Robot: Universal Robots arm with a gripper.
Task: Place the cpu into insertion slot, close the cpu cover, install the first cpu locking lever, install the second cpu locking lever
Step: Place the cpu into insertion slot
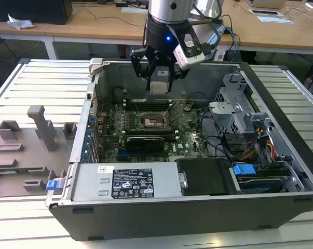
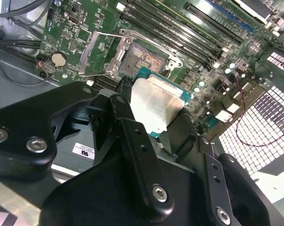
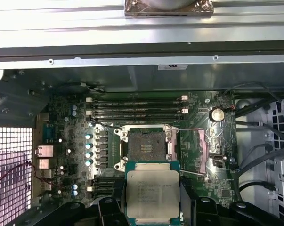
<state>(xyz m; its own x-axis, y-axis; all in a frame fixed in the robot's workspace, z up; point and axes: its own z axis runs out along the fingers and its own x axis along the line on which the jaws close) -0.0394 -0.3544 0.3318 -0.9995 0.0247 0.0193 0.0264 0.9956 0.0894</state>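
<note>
Your arm hangs straight down over the open case, wrist vertical. The tool point(image 1: 160, 79) is clamped on the cpu point(image 3: 152, 193) by its edges, above the bare insertion slot point(image 3: 145, 146) and not seated. The cpu cover point(image 3: 204, 151) lies open beside it.

The cpu point(image 3: 152, 188) has a matt, brushed silver-grey metal lid on a green laminate edge. The end effector point(image 3: 152, 202) links are black, matt and smooth, with bright metal screws. The insertion slot point(image 3: 145, 148) shows a dark contact field inside a shiny metal rim. The motherboard point(image 3: 66, 141) is green with a slight sheen. The desk point(image 1: 42, 78) is ribbed, pale grey metal
</note>
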